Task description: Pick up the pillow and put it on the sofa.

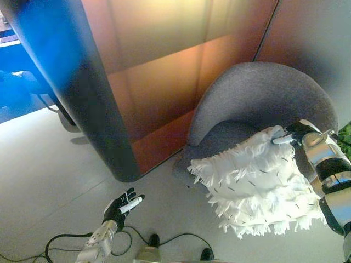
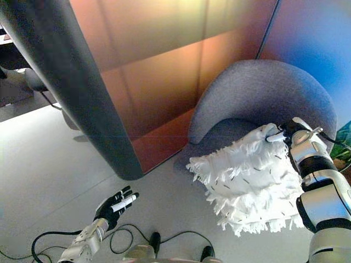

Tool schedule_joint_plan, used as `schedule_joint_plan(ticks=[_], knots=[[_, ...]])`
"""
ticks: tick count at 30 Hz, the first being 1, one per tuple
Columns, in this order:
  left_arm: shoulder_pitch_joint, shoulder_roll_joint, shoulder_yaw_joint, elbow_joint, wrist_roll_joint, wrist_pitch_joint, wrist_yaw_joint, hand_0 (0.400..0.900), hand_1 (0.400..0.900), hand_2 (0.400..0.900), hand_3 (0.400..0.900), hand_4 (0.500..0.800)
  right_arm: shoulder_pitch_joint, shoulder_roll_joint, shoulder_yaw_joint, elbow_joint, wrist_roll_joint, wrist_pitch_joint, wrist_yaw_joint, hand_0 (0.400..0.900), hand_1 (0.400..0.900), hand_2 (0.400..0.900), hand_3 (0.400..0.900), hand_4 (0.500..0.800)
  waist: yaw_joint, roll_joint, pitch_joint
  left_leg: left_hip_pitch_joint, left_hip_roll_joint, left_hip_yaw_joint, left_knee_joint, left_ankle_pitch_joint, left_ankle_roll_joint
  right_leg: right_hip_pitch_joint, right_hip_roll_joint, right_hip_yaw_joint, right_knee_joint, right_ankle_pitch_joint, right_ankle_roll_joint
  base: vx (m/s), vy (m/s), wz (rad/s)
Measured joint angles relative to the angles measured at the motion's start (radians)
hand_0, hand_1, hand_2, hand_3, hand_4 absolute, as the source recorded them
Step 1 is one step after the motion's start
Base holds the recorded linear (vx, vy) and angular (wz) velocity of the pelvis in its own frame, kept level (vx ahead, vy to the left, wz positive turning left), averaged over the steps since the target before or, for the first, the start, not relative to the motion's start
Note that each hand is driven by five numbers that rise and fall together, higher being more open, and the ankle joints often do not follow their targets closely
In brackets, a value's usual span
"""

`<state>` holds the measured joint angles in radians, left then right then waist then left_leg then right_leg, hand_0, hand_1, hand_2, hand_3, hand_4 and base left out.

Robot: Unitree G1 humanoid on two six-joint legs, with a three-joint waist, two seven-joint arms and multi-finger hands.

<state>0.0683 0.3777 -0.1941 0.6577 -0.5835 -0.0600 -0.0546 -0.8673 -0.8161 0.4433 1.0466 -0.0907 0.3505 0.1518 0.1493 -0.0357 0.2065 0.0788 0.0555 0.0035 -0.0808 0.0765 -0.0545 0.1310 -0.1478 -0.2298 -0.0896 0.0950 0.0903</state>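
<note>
so that it clears the sofa seat, right hand grips the fringed pillow's top corner; left hand is held out straight-fingered.

The right arm comes in from the lower right and reaches up and forward, its wrist bent inward. The right hand has its fingers curled, pinching the top edge of the pillow. The left arm enters low at the lower left, and the left hand is held out with straight, spread fingers, holding nothing.
</note>
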Motion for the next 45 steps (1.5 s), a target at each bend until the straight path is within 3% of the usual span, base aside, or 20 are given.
schedule_joint_plan(ticks=[4,8,10,18,37,45], knots=[[-0.012,0.024,-0.054,-0.004,-0.005,-0.010,-0.009,0.900,0.900,0.900,0.900,0.800,-0.047,0.001,0.066,0.052,0.002,0.014,-0.020,0.400,0.400,0.400,0.400,0.500,0.022,0.003,-0.004,-0.051,0.004,-0.006,0.001,0.015,-0.005,-0.049,0.005,-0.003,0.003,0.006,-0.004,-0.29,-0.057,0.02],[-0.064,0.029,-0.105,-0.006,-0.030,-0.036,-0.016,0.900,0.900,0.900,0.900,0.800,-0.136,0.003,0.106,0.081,0.010,0.020,-0.131,0.410,0.410,0.410,0.410,0.506,0.025,0.025,0.009,-0.157,0.008,-0.013,0.001,0.051,-0.004,-0.154,0.011,-0.004,0.003,0.037,-0.012,-0.29,0.002,-0.07],[-0.085,0.027,-0.120,-0.025,-0.051,-0.050,-0.001,0.900,0.900,0.900,0.900,0.800,-0.172,0.003,0.114,0.081,0.021,0.019,-0.169,0.900,0.900,0.900,0.900,0.800,0.025,0.040,0.036,-0.174,0.009,-0.014,0.001,0.059,-0.005,-0.170,0.013,-0.003,0.003,0.044,-0.014,-0.11,0.012,-0.08],[-0.143,0.027,-0.120,-0.088,-0.069,-0.072,0.047,0.900,0.900,0.900,0.900,0.800,-0.271,-0.001,0.139,0.091,0.022,0.036,-0.204,0.900,0.900,0.900,0.900,0.800,0.021,0.046,0.117,-0.184,0.013,-0.010,0.001,0.061,-0.008,-0.183,0.016,0.002,0.003,0.047,-0.015,-0.01,0.008,-0.02],[-0.122,0.035,-0.096,-0.088,-0.086,-0.056,0.044,0.900,0.900,0.900,0.900,0.800,-0.278,-0.028,0.136,0.099,0.002,0.014,-0.186,0.900,0.900,0.900,0.900,0.800,0.024,0.037,0.124,-0.118,0.013,-0.007,0.001,0.045,-0.011,-0.117,0.014,0.003,0.002,0.042,-0.015,0.06,0.010,0.01],[-0.100,0.035,-0.071,-0.094,-0.079,-0.026,0.045,0.900,0.900,0.900,0.900,0.800,-0.270,-0.033,0.051,0.082,0.003,0.007,-0.203,0.900,0.900,0.900,0.900,0.800,0.021,0.032,0.119,-0.077,0.013,0.000,0.000,0.038,-0.007,-0.080,0.014,0.008,0.002,0.036,-0.015,0.09,0.016,-0.02]])
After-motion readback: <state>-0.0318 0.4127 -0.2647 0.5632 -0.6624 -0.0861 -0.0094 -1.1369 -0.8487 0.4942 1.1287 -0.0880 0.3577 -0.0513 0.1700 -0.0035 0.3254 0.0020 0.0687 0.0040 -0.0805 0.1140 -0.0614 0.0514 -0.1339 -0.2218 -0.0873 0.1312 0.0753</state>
